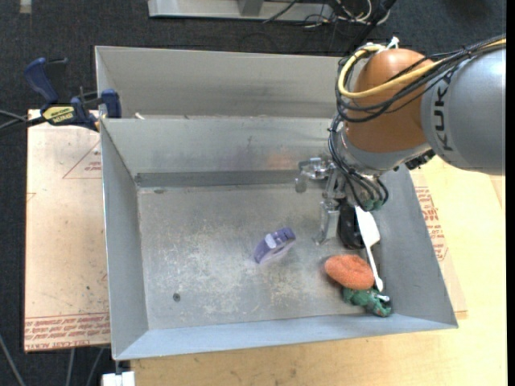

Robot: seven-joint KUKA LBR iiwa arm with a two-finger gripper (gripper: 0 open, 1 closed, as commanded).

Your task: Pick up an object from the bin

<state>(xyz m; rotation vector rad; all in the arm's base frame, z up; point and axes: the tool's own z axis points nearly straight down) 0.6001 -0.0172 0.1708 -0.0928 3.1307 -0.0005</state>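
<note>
The arm is at the approach step: the gripper hangs low in the bin, just beyond the orange plush carrot on its far side, with nothing lifted yet. Its jaws look apart, nothing between them. A white strip runs along the carrot's right side. A small purple packet lies well left of the carrot. Next, I judge, the gripper must centre over the carrot, descend and close.
</note>
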